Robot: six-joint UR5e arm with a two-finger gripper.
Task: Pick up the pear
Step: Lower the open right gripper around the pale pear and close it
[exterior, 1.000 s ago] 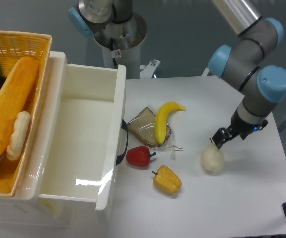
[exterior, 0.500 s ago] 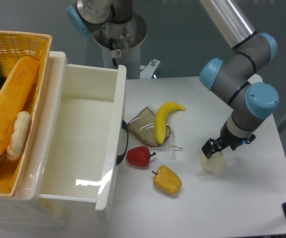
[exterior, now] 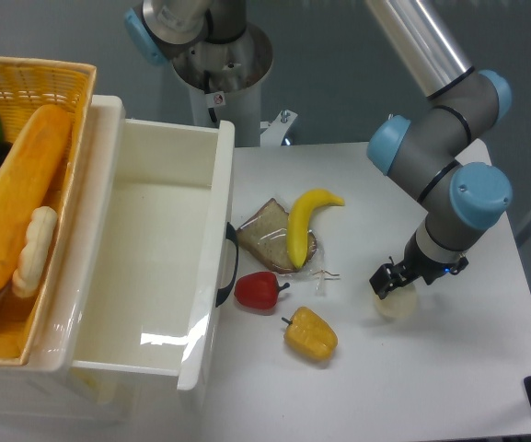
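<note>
Compared with a second ago, your arm has swung down and to the left: the hand (exterior: 389, 284) that was poised at the pear's upper right edge now sits low over the pear (exterior: 398, 302), covering its top. Half a second ago it was already nearly there; since then it has dropped only slightly and shifted a touch left. The pear itself has not moved from its spot on the white worktop (exterior: 449, 387).

The hand's dark fingers straddle the upper part of the pear, and you can see only the fruit's lower, pale half below them. They appear to touch it, but from this camera you cannot tell whether they are clenched on it or merely around it, nor how wide the gap between them is. The pear still rests on the worktop.

You will find the pear at the right side of the worktop, well apart from the other food. The yellow pepper (exterior: 309, 334) lies to its left, with the red pepper (exterior: 259, 290) further left beside the white drawer (exterior: 155, 267). The banana (exterior: 304, 224) lies over a bagged slice of bread (exterior: 267, 232) above them. The drawer stands open, and a wicker basket (exterior: 58, 78) with bread rolls sits at its far left.
</note>
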